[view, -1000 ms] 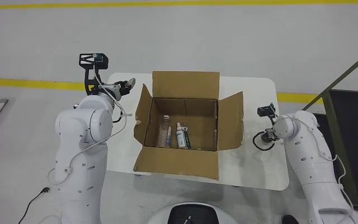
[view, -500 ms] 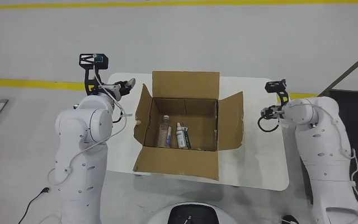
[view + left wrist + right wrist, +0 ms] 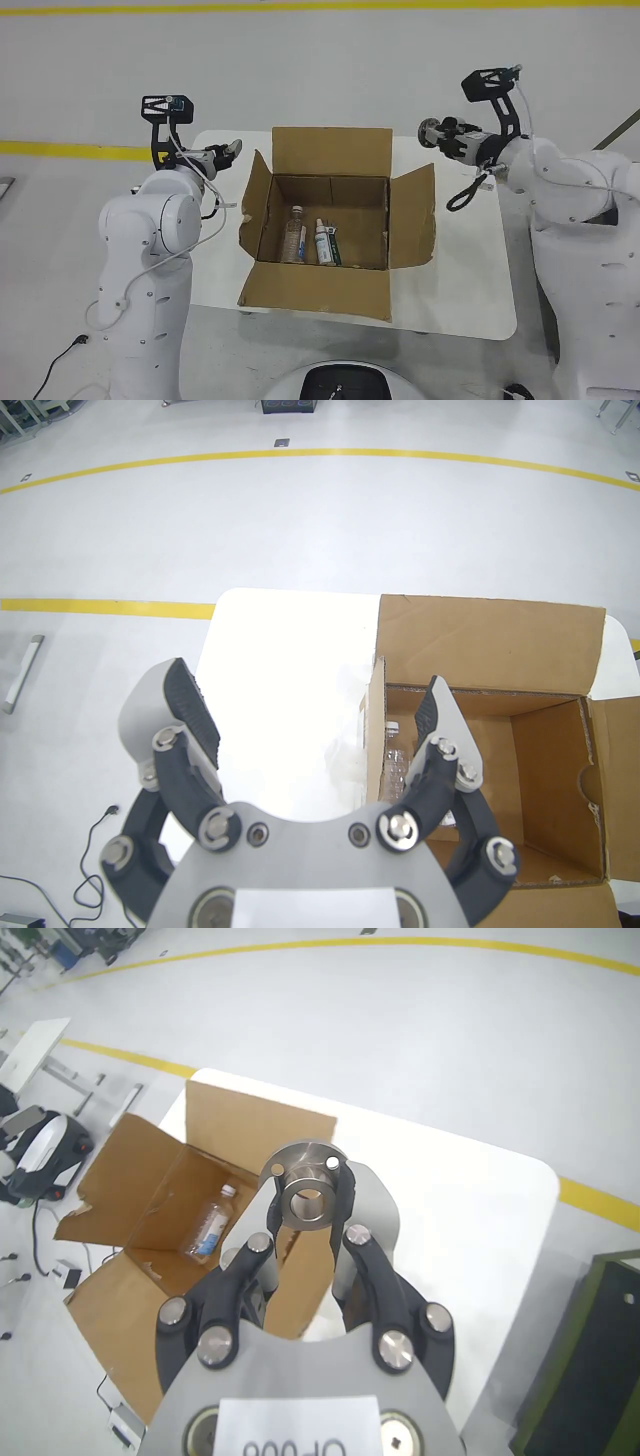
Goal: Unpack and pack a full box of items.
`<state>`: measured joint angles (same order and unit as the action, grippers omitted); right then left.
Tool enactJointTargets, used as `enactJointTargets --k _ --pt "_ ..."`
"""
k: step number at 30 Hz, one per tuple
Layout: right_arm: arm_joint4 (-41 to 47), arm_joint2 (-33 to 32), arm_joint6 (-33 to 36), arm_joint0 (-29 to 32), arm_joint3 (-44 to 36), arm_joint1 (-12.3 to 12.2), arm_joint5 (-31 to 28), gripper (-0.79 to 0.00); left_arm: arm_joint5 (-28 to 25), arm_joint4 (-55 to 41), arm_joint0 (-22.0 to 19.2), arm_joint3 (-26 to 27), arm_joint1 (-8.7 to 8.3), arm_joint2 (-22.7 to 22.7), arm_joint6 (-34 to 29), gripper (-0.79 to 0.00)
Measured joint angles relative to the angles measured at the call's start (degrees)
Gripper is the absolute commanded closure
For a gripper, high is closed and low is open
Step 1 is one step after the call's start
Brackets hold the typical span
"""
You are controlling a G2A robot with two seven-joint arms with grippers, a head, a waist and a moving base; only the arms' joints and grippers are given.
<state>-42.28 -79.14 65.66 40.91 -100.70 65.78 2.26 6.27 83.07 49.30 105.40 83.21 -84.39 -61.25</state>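
Grips a metal flanged ring (image 3: 305, 1163) between the two fingers of the right gripper (image 3: 308, 1204), clamped on the ring's hub with the bore facing the wrist camera. Holds it in the air over the far right part of the white table (image 3: 460, 290), past the right flap of the cardboard box (image 3: 320, 288) and apart from it. Has the left gripper (image 3: 305, 680) spread wide, ribbed pads (image 3: 192, 710) well apart, above the far left corner of the table and just beside the box's left flap. Shows the box in the middle of the table, all four flaps folded outward, top open. Shows on the box floor a clear plastic bottle (image 3: 293, 235) lying flat toward the left wall, white cap pointing at the far wall. Shows next to it, toward the right, a white bottle (image 3: 322, 242) with a greenish label and a dark green item (image 3: 333, 250) close together (touching or just apart, cannot tell from above). Shows a pale floor around the table, crossed by yellow lines (image 3: 60, 150).
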Motion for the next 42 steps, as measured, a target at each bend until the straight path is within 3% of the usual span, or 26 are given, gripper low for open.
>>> enactJointTargets --k 11,21,33,34,35,36,37,38,42 --pt "4.3 22.59 -4.37 -5.07 14.94 4.18 2.53 0.0 0.0 0.0 0.0 0.0 0.0 0.0 0.0 -0.785" --pt "-7.35 38.69 -5.48 -7.68 25.85 8.25 8.37 0.0 0.0 0.0 0.0 0.0 0.0 0.0 0.0 -0.785" --pt "-12.21 45.75 -3.95 -11.0 36.04 12.95 13.84 -0.009 0.0 0.0 0.0 0.0 0.0 0.0 0.0 -0.785" --pt "-12.24 45.92 -3.97 -11.21 36.82 13.23 13.8 -0.086 0.0 0.0 0.0 0.0 0.0 0.0 0.0 -0.785" --pt "-12.3 46.12 -4.15 -11.48 37.74 13.6 13.74 -0.302 0.0 0.0 0.0 0.0 0.0 0.0 0.0 -0.785" --pt "-12.38 46.24 -4.33 -11.64 38.42 13.85 13.74 -0.416 0.0 0.0 0.0 0.0 0.0 0.0 0.0 -0.785" --pt "-12.48 46.37 -4.47 -11.77 39.14 14.1 13.77 -0.643 0.0 0.0 0.0 0.0 0.0 0.0 0.0 -0.785" --pt "-12.56 46.56 -4.64 -11.9 40.12 14.44 13.78 -0.767 0.0 0.0 0.0 0.0 0.0 0.0 0.0 -0.785" --pt "-12.13 46.37 -5.52 -12.53 42.43 15.42 14.14 -0.785 0.0 0.0 0.0 0.0 0.0 0.0 0.0 -0.785"
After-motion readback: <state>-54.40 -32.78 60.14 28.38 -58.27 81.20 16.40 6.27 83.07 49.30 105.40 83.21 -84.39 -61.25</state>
